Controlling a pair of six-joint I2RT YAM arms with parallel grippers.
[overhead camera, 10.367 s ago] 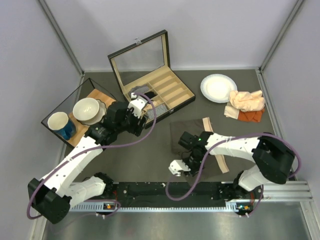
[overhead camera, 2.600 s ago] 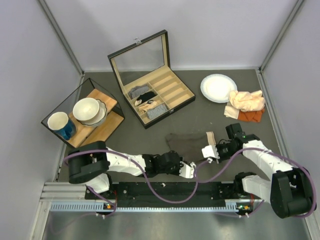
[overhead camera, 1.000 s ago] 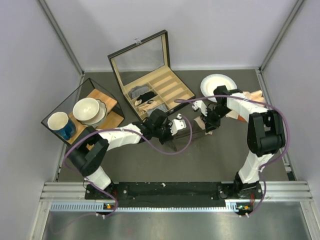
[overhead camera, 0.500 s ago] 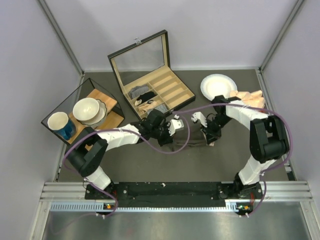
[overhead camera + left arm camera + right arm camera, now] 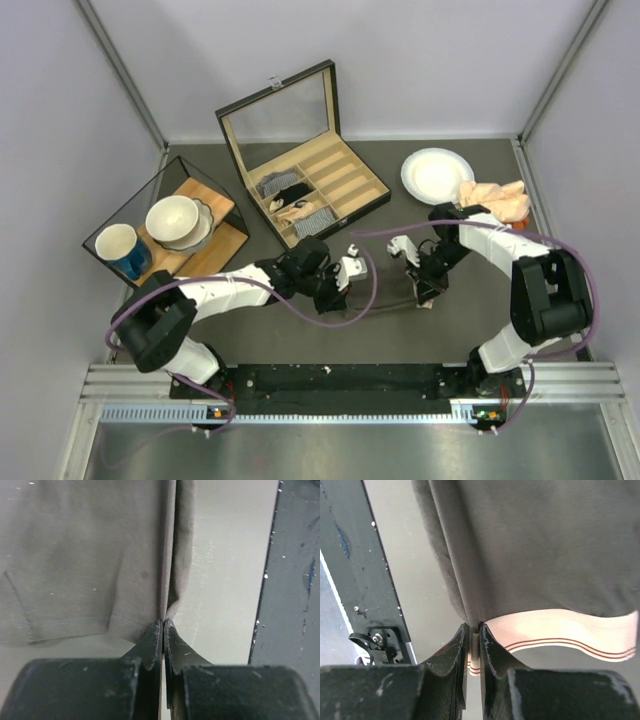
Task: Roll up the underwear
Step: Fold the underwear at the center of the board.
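The underwear [image 5: 392, 299] is a narrow dark strip held between both grippers near the table's middle front. In the left wrist view the grey-brown cloth [image 5: 90, 555] spreads away from my left gripper [image 5: 163, 623], which is shut on its stitched hem fold. My right gripper [image 5: 474, 630] is shut on the folded beige waistband [image 5: 560, 630] with thin brown stripes, and the dark cloth [image 5: 530, 540] hangs beyond it. From above, the left gripper [image 5: 347, 297] holds the strip's left end and the right gripper [image 5: 423, 299] its right end.
An open compartment box [image 5: 335, 180] with small cloth rolls stands at the back. A white plate [image 5: 437, 175] and peach cloths [image 5: 495, 198] lie at back right. A wire-frame tray [image 5: 205, 258] holds a bowl [image 5: 172, 218] and blue mug [image 5: 122, 248]. The black front rail [image 5: 295, 580] is close.
In the last moment both grippers have moved toward the near edge of the table, carrying the underwear with them. Both closed on the cloth shortly before.
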